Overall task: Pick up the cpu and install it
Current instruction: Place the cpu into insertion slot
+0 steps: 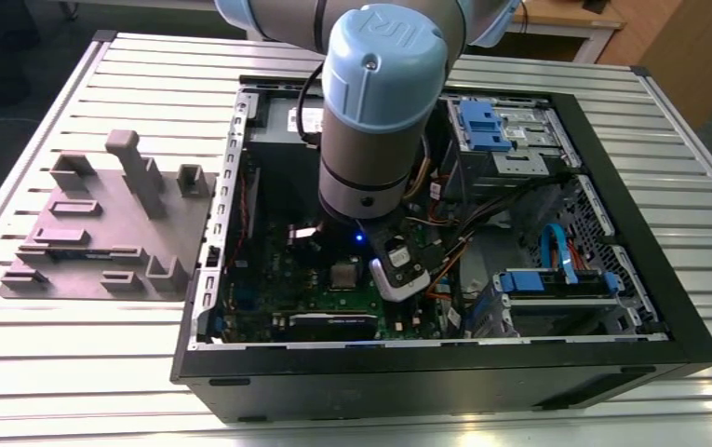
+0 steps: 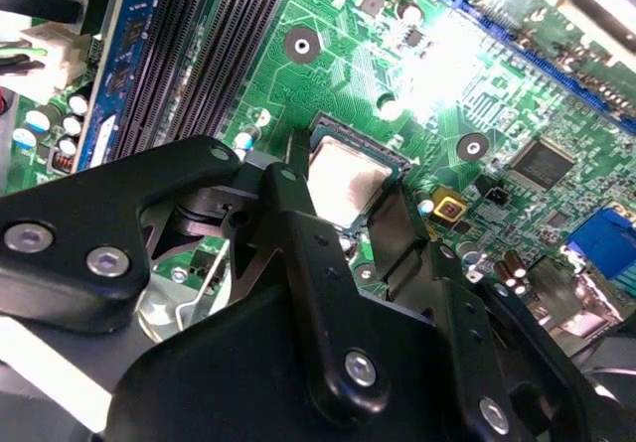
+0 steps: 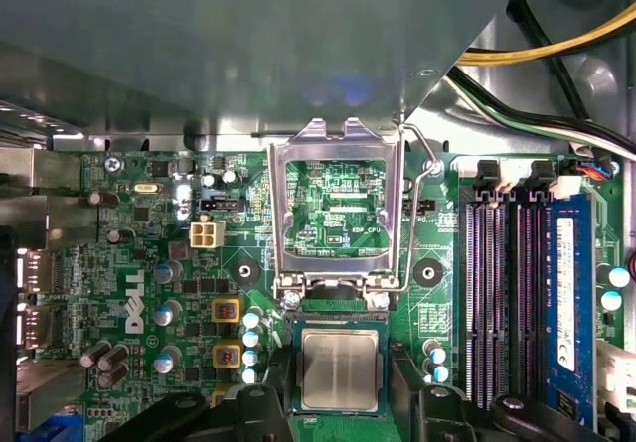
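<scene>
Pincer [image 3: 341,397]: poised directly over the socket [image 3: 343,321]. Its black fingers [image 2: 288,204] stand apart, one on either side of the socket. I am clamped on the cpu.

The cpu [image 3: 341,368] lies flat inside the socket with its silvery top up, between the two fingers. In the first wrist view a thin dark margin shows between its silvery top and the fingers. Whether it is fully seated I cannot tell.

The metal load frame [image 3: 343,136] is hinged open and stands up from one edge of the socket. The board's green surface shows through its window.

The socket sits on the green board [image 3: 139,263]. The black memory slots [image 3: 497,293] run just beside the socket, and one of them holds a blue memory stick [image 3: 563,293].

My arm [image 1: 381,112] reaches down to the socket from above. The black computer case [image 1: 455,372] encloses the socket and lies open on its side. It also holds the green board, loose cables [image 1: 504,200] and two blue drive caddies [image 1: 486,126], all farther from the socket than the slots.

The case rests on a slatted metal worktop [image 1: 83,363]. A grey block [image 1: 107,233] with raised posts stands outside the case, well apart from the socket, towards the exterior view's left.
</scene>
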Robot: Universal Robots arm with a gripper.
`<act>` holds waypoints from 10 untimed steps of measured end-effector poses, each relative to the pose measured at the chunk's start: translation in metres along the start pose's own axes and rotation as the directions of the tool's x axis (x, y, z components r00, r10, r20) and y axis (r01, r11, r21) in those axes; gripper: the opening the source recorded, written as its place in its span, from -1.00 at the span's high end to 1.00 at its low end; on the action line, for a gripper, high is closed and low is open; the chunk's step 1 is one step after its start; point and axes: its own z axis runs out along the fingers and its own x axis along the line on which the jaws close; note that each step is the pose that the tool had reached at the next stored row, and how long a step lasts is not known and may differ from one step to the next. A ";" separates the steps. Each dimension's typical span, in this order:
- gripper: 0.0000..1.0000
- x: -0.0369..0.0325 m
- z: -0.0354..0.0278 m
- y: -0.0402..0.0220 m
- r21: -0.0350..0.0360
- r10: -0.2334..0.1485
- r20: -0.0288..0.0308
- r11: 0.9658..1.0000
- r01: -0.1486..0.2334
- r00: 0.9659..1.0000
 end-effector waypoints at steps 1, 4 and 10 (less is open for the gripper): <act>-0.01 0.0000 0.0000 0.0000 0.000 0.000 0.000 1.000 0.000 1.000; -0.01 0.0000 0.0000 -0.0001 0.000 0.000 0.000 1.000 0.000 1.000; 0.10 0.0000 -0.0001 -0.0001 0.000 0.000 0.000 1.000 0.000 1.000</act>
